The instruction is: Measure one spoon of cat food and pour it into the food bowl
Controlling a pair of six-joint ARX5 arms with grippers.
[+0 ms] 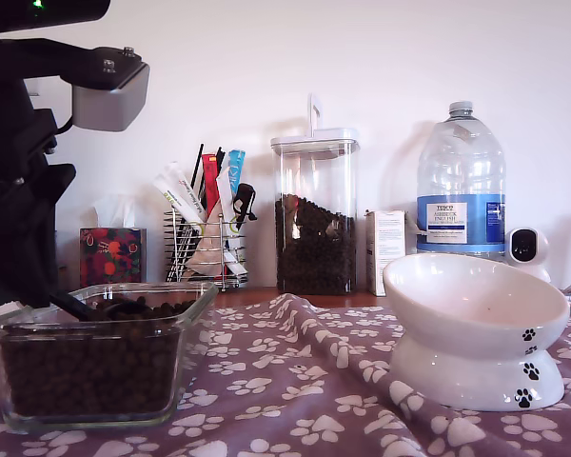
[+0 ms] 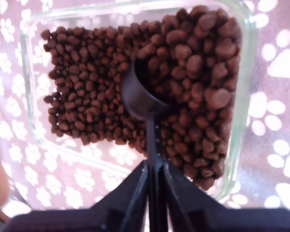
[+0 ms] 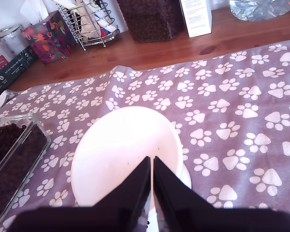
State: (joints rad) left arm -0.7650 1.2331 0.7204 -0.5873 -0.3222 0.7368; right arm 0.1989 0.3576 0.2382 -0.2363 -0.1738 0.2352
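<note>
Jaws clamp spoon [image 2: 144,99], cup half-buried in cat food [image 2: 193,72].

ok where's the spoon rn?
In my first gripper, the spoon has its cup dug into the cat food in the glass dish, at the exterior view's lower left.

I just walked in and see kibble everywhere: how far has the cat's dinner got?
Early on. Done: my first gripper has the spoon by its handle. In hand: its cup is dipped among the cat food in the square glass dish, scooping. Left: lift the spoonful out, carry it over and tip it into the food bowl, which is empty. My second gripper hangs shut above that bowl.
</note>
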